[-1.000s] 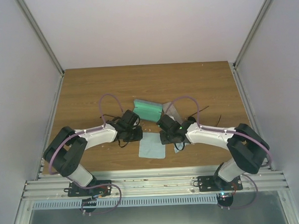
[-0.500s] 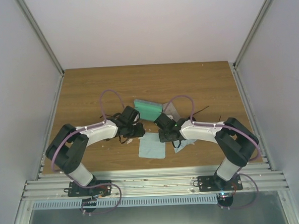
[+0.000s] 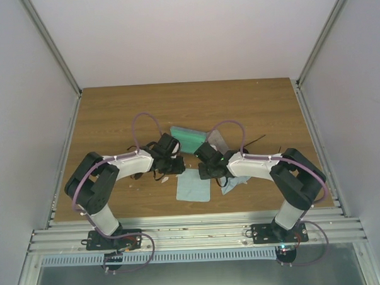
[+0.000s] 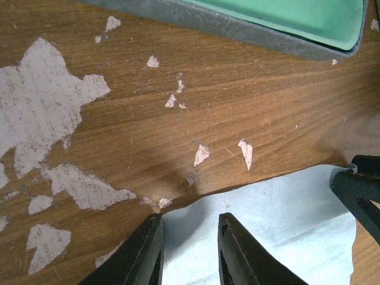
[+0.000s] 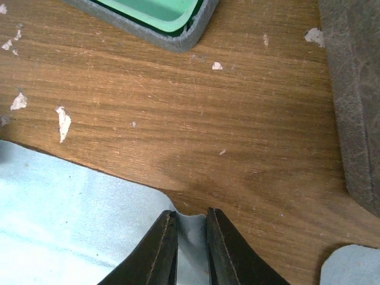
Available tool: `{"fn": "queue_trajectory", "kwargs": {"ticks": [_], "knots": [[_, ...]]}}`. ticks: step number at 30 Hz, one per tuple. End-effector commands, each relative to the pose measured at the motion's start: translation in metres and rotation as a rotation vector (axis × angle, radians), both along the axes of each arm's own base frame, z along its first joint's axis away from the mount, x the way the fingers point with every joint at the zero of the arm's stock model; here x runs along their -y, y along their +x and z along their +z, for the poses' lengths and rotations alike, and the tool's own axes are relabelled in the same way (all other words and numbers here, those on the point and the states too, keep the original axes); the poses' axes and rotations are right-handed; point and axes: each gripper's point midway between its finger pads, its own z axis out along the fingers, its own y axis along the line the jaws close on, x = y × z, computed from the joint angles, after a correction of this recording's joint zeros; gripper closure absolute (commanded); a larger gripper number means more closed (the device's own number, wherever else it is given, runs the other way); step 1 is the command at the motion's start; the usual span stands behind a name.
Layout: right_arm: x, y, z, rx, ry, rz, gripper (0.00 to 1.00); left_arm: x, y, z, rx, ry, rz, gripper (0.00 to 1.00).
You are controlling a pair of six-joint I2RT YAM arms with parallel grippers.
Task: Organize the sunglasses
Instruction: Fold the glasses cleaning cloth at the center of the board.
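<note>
- A worn wooden table (image 3: 113, 120) carries an open green-lined case (image 3: 188, 137) at 12 o'clock of a light-blue cloth (image 3: 193, 185).
- The left gripper (image 4: 190, 221) hangs over the cloth's 10 o'clock corner, jaws apart astride its edge.
- The right gripper (image 5: 191, 214) pinches the cloth's 2 o'clock corner, jaws nearly together.
- The sunglasses (image 3: 258, 140), a thin dark wire shape, lie at 2 o'clock of the right gripper, apart from it.
</note>
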Motion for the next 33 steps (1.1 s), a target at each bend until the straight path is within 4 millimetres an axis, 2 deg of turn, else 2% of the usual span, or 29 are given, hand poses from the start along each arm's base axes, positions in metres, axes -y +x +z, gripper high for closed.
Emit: {"fn": "queue_trajectory", "kwargs": {"ticks": [1,12,16,19,23,29,33], "knots": [[0.003,-0.008,-0.016,-0.058,-0.017,0.018,0.86,0.003,-0.001,-0.006,-0.015,-0.003,-0.026,0.73],[0.006,-0.007,-0.019,-0.053,-0.040,0.013,0.92,0.005,-0.004,-0.013,-0.034,-0.005,-0.042,0.81],[0.006,-0.006,-0.019,-0.048,-0.041,0.016,0.96,0.004,-0.003,-0.014,-0.029,0.003,-0.039,0.88],[0.006,-0.002,-0.016,-0.035,-0.046,0.016,0.99,0.002,0.001,-0.012,-0.013,0.011,-0.029,0.99],[0.003,0.007,-0.007,0.007,-0.055,0.034,1.00,-0.003,0.004,-0.004,0.023,0.020,-0.008,1.00],[-0.014,0.029,0.017,0.105,-0.041,0.120,1.00,-0.013,0.004,0.013,0.081,0.016,0.035,1.00],[-0.019,0.035,0.022,0.152,-0.047,0.165,0.99,-0.016,0.001,0.017,0.093,0.006,0.038,1.00]]}}
